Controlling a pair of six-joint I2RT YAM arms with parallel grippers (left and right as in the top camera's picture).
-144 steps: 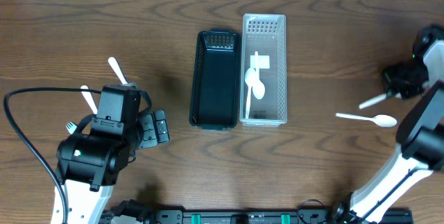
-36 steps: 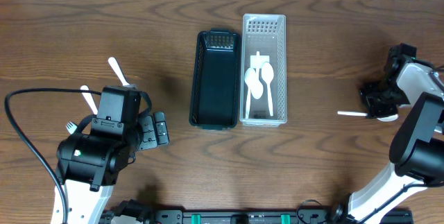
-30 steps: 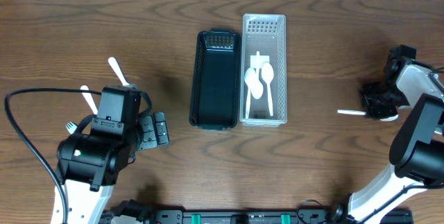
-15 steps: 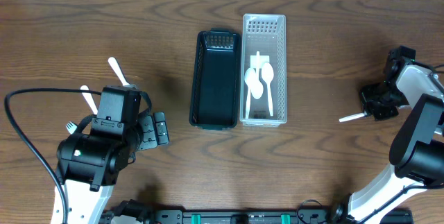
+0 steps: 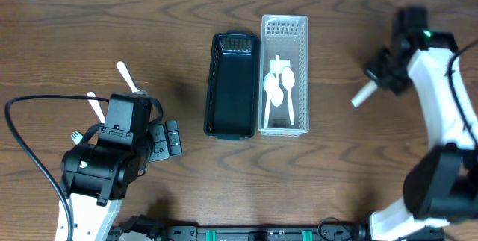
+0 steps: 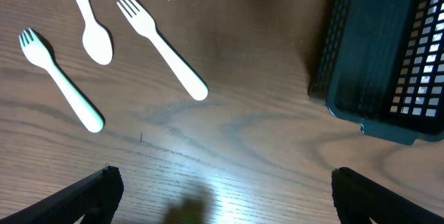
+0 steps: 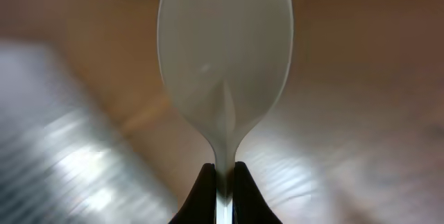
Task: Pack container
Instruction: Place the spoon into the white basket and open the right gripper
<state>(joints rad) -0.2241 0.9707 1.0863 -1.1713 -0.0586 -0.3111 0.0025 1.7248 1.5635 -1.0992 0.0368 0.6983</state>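
Note:
A clear slotted container (image 5: 284, 121) at table centre holds three white spoons (image 5: 281, 86). A black container (image 5: 231, 121) stands just left of it and also shows in the left wrist view (image 6: 388, 57). My right gripper (image 5: 382, 75) is shut on a white spoon (image 5: 364, 93), held above the table right of the clear container; the right wrist view shows its fingers (image 7: 223, 179) pinching the spoon's neck (image 7: 223, 64). My left gripper (image 5: 168, 138) is open and empty at the left, its fingertips (image 6: 222, 189) over bare wood.
White plastic forks (image 6: 163, 47) and a spoon (image 6: 89, 16) lie on the table near the left arm; in the overhead view they lie at the left (image 5: 125, 77). A black cable (image 5: 22, 144) loops at the far left.
My right gripper closed on the white spoon at the far right, lifted it off the table and carried it up and left toward the containers. The left arm has not moved.

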